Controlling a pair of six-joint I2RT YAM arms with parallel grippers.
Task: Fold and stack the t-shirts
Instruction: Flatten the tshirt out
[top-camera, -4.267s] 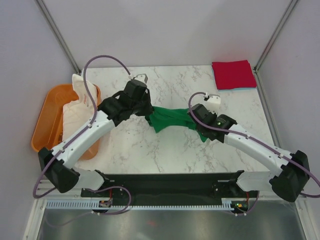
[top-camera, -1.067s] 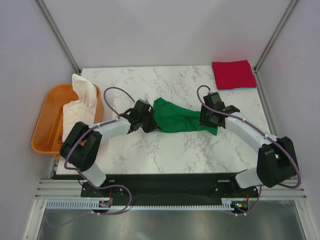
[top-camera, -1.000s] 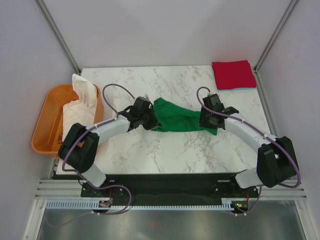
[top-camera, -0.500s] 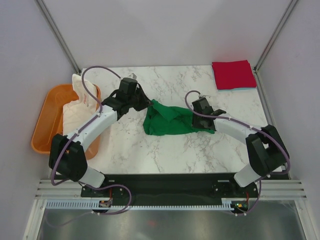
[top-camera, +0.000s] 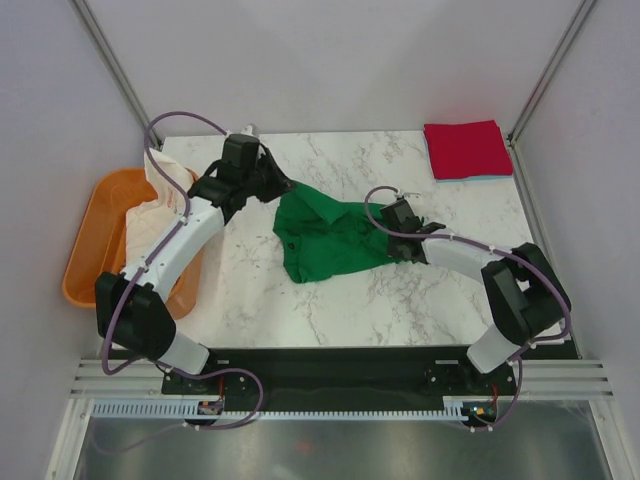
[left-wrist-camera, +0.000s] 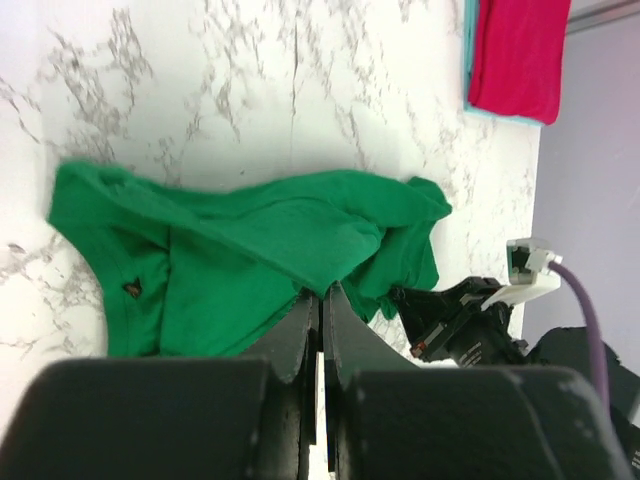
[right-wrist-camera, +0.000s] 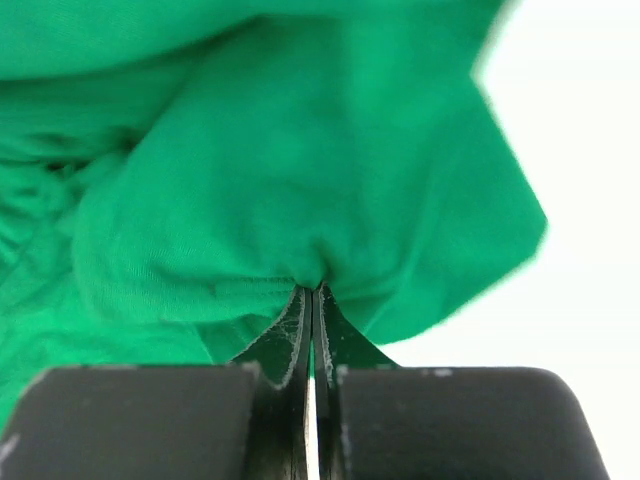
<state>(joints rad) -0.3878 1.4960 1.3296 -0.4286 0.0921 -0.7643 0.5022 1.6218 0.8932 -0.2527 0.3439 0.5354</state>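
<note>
The green t-shirt (top-camera: 325, 238) lies crumpled mid-table, partly lifted at its far-left edge. My left gripper (top-camera: 276, 187) is shut on that edge, and in the left wrist view its tips (left-wrist-camera: 321, 291) pinch a fold of the green t-shirt (left-wrist-camera: 260, 240). My right gripper (top-camera: 388, 230) is at the shirt's right end, with its jaws (right-wrist-camera: 313, 289) shut on a bunch of the green cloth (right-wrist-camera: 290, 150). A folded red t-shirt (top-camera: 465, 148) rests on a pale blue one (top-camera: 484, 177) at the far right corner. A white t-shirt drapes over the orange tub.
The orange plastic tub (top-camera: 92, 240) stands off the table's left edge, beside the left arm. The marble table (top-camera: 350, 300) ends at grey walls behind and to both sides. The red and blue stack (left-wrist-camera: 520, 55) shows at the top right of the left wrist view.
The right gripper has closed on the green shirt's right end. The left gripper has pulled its edge up and toward the far left, and the shirt hangs wider between them.
</note>
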